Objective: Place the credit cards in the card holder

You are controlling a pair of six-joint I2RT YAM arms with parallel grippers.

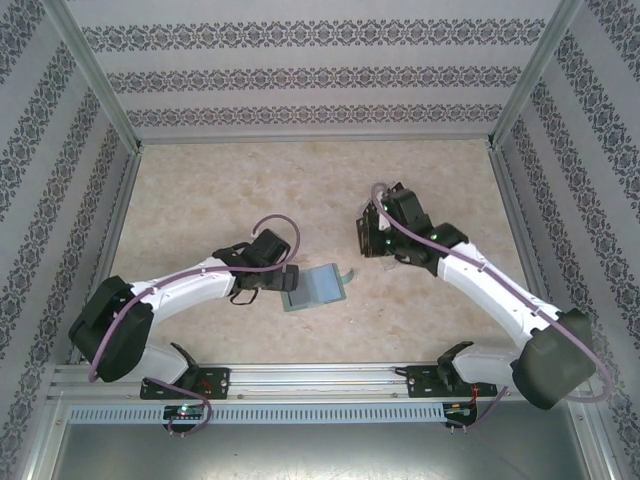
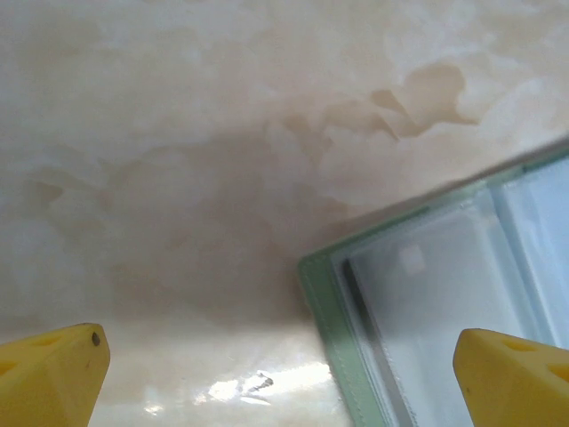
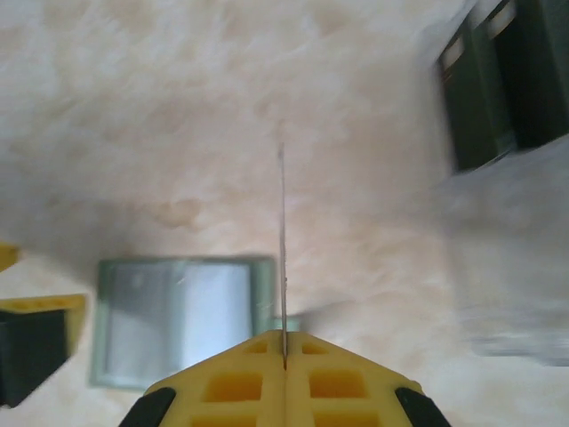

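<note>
Lab enclosure: aluminium frame (image 1: 92,72), wallpapered walls (image 1: 320,75)

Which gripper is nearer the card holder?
Left. The left gripper, open, is at the card holder; the right gripper, shut on a credit card, is apart to its right.

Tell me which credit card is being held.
The credit card seen edge-on as a thin line, pinched in the shut right gripper. The other cards, dark with pale stripes, sit apart, ungripped.

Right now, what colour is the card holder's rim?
Sage green on the card holder, clearest from left wrist.
</note>
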